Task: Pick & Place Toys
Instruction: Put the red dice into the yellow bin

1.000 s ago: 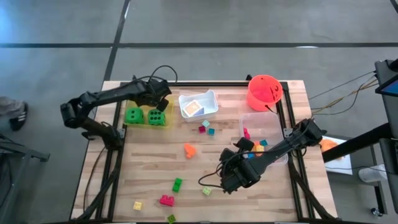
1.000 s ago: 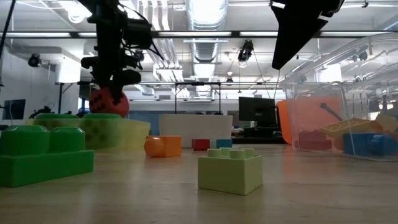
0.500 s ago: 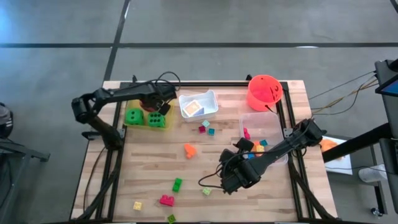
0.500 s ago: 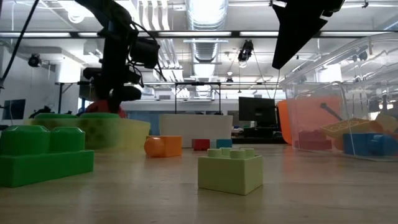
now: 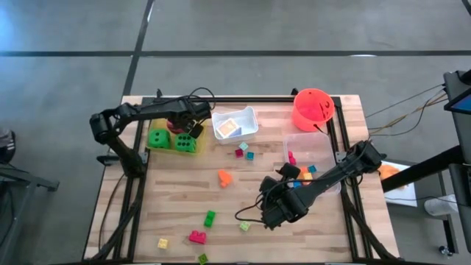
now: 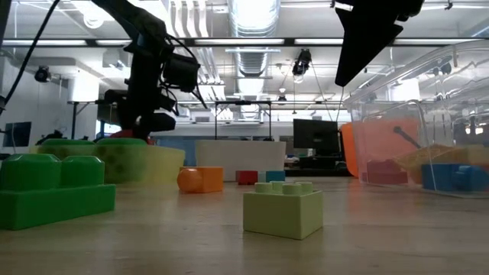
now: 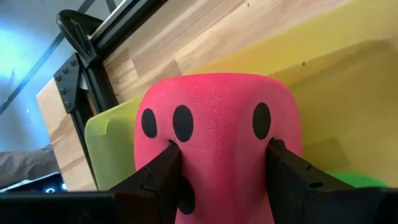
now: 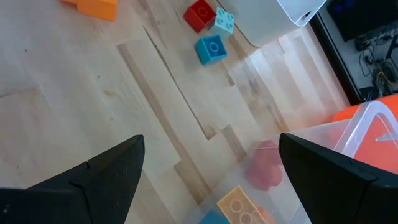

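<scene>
My left gripper (image 7: 221, 177), jaws clamping the pink die (image 7: 217, 134), has dropped lower into the yellow tray (image 5: 193, 149); right jaws wide.

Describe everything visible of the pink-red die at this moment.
The pink-red die is a soft-looking, foam-like cube with rounded corners and black oval dots, three showing on the face toward the left wrist camera. The left gripper is shut on it, one dark finger pressed into each side. It sits low over the yellow tray at the table's far left, beside the two green dice. Whether it rests on the tray floor cannot be told.
</scene>
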Available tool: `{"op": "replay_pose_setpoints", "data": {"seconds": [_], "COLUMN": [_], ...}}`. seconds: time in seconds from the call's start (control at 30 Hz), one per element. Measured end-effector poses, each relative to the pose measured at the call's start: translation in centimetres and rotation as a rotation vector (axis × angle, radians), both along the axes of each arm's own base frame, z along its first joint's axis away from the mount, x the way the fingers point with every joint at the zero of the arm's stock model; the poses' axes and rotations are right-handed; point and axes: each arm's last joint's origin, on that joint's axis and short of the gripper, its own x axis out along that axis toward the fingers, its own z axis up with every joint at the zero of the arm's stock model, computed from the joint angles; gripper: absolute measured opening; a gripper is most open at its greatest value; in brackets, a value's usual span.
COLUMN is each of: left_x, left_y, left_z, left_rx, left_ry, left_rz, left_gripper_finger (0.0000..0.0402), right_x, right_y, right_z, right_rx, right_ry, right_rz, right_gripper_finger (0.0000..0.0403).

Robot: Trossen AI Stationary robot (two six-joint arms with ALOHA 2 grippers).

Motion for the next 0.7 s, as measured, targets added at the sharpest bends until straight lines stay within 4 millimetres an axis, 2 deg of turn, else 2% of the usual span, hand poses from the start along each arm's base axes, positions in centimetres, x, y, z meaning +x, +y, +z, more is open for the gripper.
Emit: {"op": "replay_pose_setpoints", "data": {"seconds": [0.37,0.7], "left_x": [-0.5,-0.4], "left_y": [-0.4,-0.4], "left_z": [-1.6,-1.6], "left_rx": [-0.004,0.000], "left_ry": [-0.013,-0.022], "left_rz": [0.003,0.011], "left_gripper_finger": [0.0168,0.0168], "right_x": [0.0,0.0], "right_y": [0.0,0.0], "right_z": [0.0,0.0], "right_rx": [0.000,0.001], "right_ry": [0.000,-0.002], "right_rz": [0.000,-0.001], "right_gripper_finger": [0.0364,0.0364]}}
